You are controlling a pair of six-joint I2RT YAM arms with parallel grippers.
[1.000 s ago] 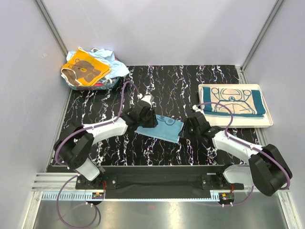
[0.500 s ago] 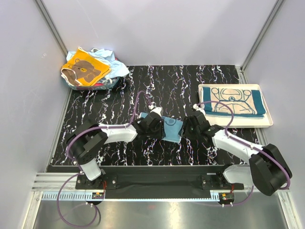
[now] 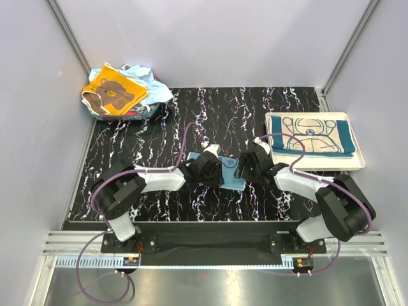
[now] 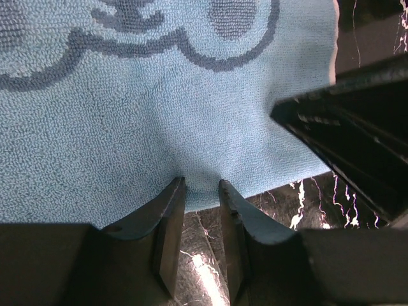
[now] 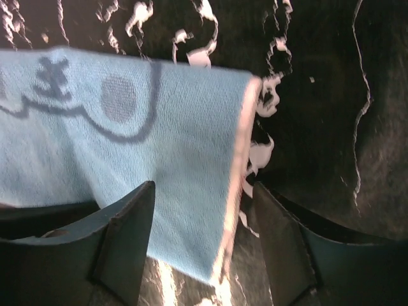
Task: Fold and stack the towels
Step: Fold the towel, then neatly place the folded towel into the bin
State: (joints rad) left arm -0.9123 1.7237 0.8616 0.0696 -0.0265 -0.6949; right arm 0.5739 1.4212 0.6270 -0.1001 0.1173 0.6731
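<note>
Robot lab cell, plain grey walls (image 3: 210, 38), aluminium frame rails (image 3: 70, 242) (black marbled tabletop (image 3: 255, 108))

The middle of the table (image 3: 255, 111) is crowded: the left gripper (image 3: 209, 167) and right gripper (image 3: 250, 166) face each other across the light blue towel (image 3: 231, 173), with only a narrow gap between them. The towel pile (image 3: 121, 92) blocks the 10 o'clock corner, and the tray (image 3: 331, 167) with its teal towel (image 3: 312, 135) fills 2 to 3 o'clock. The widest bare stretch lies from 11 to 1 o'clock, and a narrow strip runs between the arms at 6 o'clock.
</note>
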